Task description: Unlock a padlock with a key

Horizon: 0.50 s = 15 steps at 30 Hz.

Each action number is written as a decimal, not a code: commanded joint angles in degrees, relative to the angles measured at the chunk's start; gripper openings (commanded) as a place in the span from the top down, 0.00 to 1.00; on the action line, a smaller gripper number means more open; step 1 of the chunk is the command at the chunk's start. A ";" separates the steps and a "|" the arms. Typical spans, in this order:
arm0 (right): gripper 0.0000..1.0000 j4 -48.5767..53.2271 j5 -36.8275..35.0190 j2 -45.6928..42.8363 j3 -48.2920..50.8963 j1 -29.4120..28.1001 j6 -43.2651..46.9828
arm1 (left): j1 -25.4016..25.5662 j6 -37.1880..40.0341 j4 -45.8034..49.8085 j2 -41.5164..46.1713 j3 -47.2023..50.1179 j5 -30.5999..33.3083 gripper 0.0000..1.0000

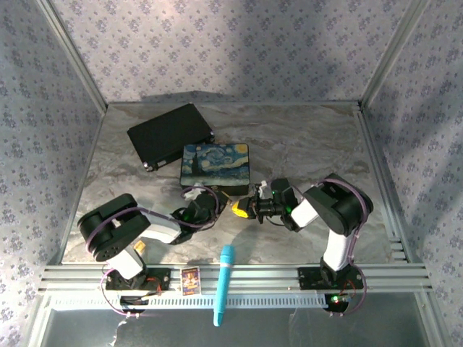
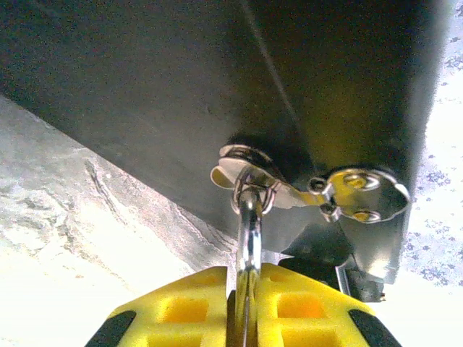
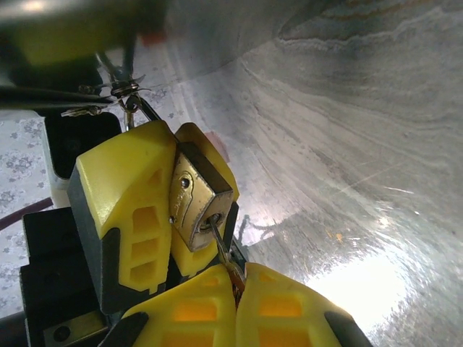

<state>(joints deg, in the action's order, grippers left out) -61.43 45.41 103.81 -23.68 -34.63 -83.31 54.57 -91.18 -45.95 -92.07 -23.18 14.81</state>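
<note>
The brass padlock [image 3: 192, 199] hangs by its silvery shackle [image 2: 248, 231] from the metal hasp [image 2: 362, 191] on the dark front of the painted box [image 1: 215, 168]. My left gripper [image 2: 246, 314] is shut on the padlock, its yellow fingers [image 3: 123, 210] either side of the body. My right gripper [image 3: 235, 293] is shut on the key [image 3: 223, 249]. The thin blade of the key slants up into the keyhole on the padlock's underside. In the top view both grippers meet just in front of the box, the left gripper [image 1: 217, 206] facing the right gripper [image 1: 249, 208].
A flat black case [image 1: 171, 135] lies behind and left of the box. A light-blue pen-like stick [image 1: 223, 284] and a small card [image 1: 190, 280] rest on the rail at the near edge. Marbled tabletop [image 1: 304, 144] lies open to the right.
</note>
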 commanded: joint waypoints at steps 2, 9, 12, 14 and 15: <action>1.00 -3.82 -1.99 -3.89 -3.73 -1.90 4.53 | 4.50 0.80 1.38 -1.28 -2.04 -13.34 0.93; 1.00 -2.77 -2.03 -5.24 -3.73 -2.05 4.73 | 4.41 3.54 8.02 2.18 -2.86 -12.08 0.88; 1.00 -0.27 -2.25 -6.56 -3.74 -2.03 5.66 | 4.24 4.20 9.29 4.09 -2.13 -10.88 0.89; 1.00 1.20 -2.41 -7.10 -3.74 -2.12 6.29 | 4.15 4.90 11.15 5.13 -2.30 -10.51 0.88; 1.00 1.55 -2.42 -7.18 -3.80 -2.34 6.39 | 4.13 5.22 11.89 5.50 -2.40 -10.41 0.86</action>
<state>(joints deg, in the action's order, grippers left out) -54.96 44.25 99.42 -23.68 -35.83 -79.83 55.02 -88.97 -38.30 -88.03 -24.40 14.37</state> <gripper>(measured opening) 0.051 0.133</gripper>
